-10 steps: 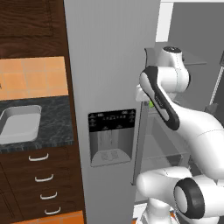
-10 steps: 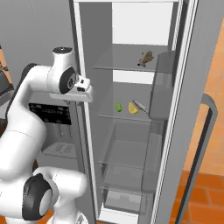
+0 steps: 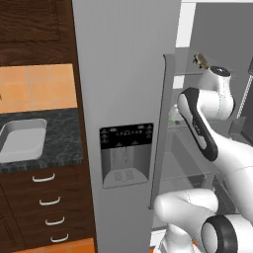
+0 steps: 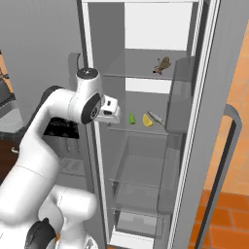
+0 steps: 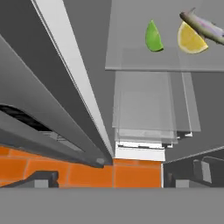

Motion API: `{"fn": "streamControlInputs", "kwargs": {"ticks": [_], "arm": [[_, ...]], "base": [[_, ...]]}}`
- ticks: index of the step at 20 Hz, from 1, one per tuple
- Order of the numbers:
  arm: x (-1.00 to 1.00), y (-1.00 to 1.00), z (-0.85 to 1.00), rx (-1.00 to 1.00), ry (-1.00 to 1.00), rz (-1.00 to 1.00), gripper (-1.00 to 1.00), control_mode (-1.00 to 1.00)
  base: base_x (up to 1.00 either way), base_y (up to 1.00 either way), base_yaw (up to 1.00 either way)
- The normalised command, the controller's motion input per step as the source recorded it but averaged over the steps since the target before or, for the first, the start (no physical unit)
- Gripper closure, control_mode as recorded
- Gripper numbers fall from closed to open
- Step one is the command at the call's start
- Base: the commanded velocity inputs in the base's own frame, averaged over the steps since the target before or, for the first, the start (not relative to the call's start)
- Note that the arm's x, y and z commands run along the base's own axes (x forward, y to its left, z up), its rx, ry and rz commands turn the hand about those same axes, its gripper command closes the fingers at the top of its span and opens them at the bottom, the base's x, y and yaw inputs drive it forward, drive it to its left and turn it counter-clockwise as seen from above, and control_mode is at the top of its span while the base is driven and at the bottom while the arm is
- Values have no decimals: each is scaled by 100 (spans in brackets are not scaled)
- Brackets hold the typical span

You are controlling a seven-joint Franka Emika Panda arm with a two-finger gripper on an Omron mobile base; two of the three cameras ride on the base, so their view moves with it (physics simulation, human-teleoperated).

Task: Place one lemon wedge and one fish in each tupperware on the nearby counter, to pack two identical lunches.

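My gripper [image 4: 113,113] is open at the left edge of the open fridge, level with the middle glass shelf [image 4: 146,130]; its fingertips [image 5: 41,179] stand wide apart with nothing between them. On that shelf lie a green wedge [image 5: 153,37], a yellow lemon wedge [image 5: 190,39] and a silver fish [image 5: 204,26], all a short way ahead of the hand. In the right base view they are the green wedge, the lemon wedge [image 4: 147,120] and the fish [image 4: 156,117]. A brown fish [image 4: 163,64] lies on the shelf above. One tupperware is in view on the counter.
The closed left fridge door with its dispenser [image 3: 126,153] stands beside the arm. Left of it is the black counter [image 3: 62,143] with a tupperware on it, over brown drawers [image 3: 47,197]. The open right door [image 4: 214,146] flanks the shelves.
The arm has swung lower and further toward the fridge opening, bringing the hand nearer to the middle shelf. The things on the shelves have not moved.
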Motion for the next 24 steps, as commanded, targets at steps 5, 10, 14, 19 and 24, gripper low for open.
{"fn": "streamControlInputs", "kwargs": {"ticks": [5,10,14,19,24], "arm": [[5,-52,-45,0,-15,0,-100,-100],[38,-65,-36,0,-2,0,-100,-100],[47,-50,-9,0,0,0,-100,-100],[15,-53,38,0,-1,0,-100,-100],[42,-32,13,0,0,0,-100,-100]], "base": [[0,0,0],[0,0,0],[0,0,0],[0,0,0],[0,0,0]]}}
